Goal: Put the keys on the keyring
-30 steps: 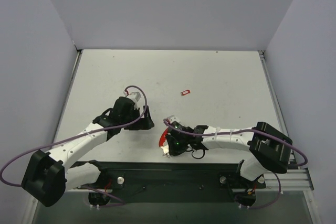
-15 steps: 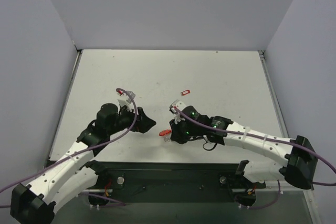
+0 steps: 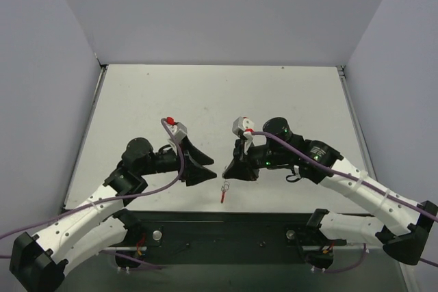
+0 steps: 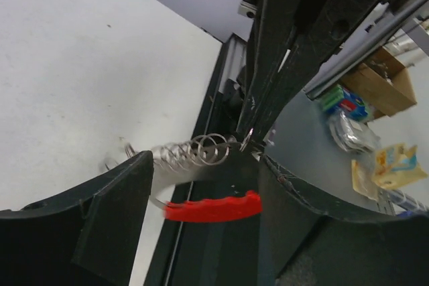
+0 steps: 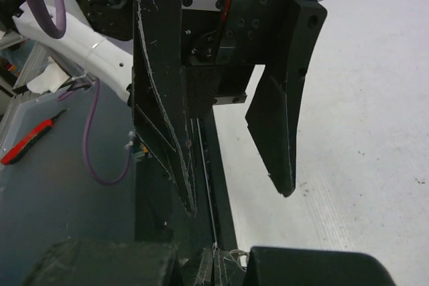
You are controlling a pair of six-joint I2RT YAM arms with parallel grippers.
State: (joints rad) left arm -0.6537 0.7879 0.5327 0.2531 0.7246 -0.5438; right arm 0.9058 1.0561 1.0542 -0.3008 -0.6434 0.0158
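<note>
Right gripper (image 3: 237,170) is pinching, fingers pressed tight together on one thin silver wire ring of the keyring (image 3: 224,193); the right wrist view is showing the two fingertips (image 5: 201,264) meeting on the wire, with a loop of ring poking out just beside them. The keyring is hanging off that pinch, clear of the table (image 3: 205,94). The bunch of wire rings (image 4: 194,154) is sitting just under the grip, and the red curved clip (image 4: 213,208) is dangling below the rings. Left gripper (image 3: 204,169) is facing the right one tip to tip, very near it, jaws spread wide. In the left wrist view its two black fingers (image 4: 114,226) are framing the keyring, with the rings and the red clip showing beyond the gap between them. The clip is hanging just beyond the fingertips, clear of both inner faces. So the left gripper is open just short of the keyring and not gripping it. From overhead both arms are reaching in from the near corners and meeting around the middle of the table's near half, and the clip is showing just below the two tips, toward the near edge. Purple cables (image 3: 174,158) are looping along both arms. The keys, the tiny red tag, I cannot pick out in any view.
</note>
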